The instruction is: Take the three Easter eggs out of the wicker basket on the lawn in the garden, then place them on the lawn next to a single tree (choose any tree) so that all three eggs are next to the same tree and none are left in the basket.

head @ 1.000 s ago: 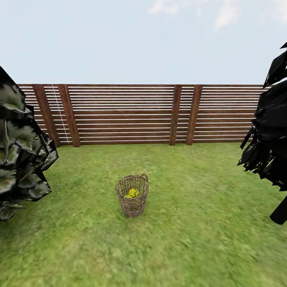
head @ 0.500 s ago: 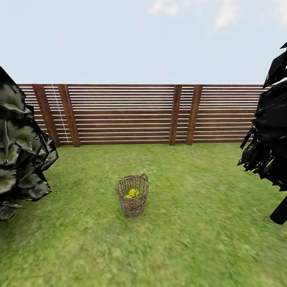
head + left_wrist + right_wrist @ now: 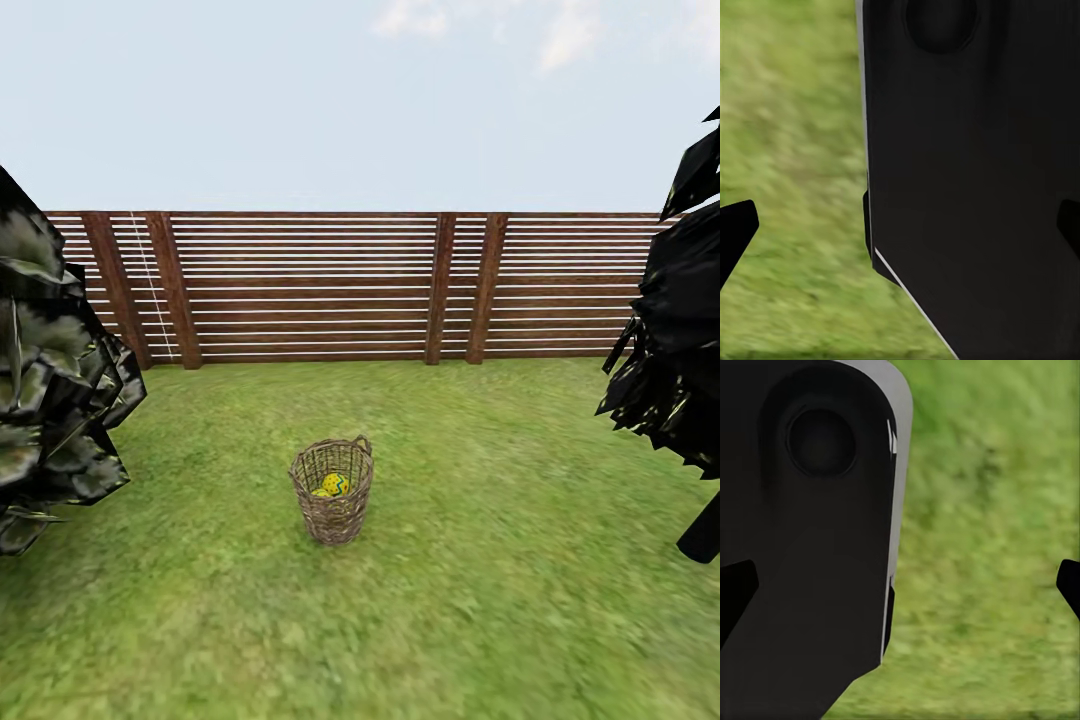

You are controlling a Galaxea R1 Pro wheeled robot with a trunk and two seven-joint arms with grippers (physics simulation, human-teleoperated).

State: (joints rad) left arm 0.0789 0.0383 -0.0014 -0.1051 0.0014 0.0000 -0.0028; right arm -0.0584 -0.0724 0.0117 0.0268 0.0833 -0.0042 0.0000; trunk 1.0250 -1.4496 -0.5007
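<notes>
Small round brown wicker basket [image 3: 332, 490]: upright mid-lawn [image 3: 480, 560], well short of the slatted fence [image 3: 320, 285]. Yellow painted eggs [image 3: 335, 484]: inside, count unclear. Left pincer [image 3: 900, 225], right pincer [image 3: 900, 585]: spread, empty. Risk: reaching into the narrow, deep basket may tip it.

No readable text, labels or numbers anywhere.
</notes>
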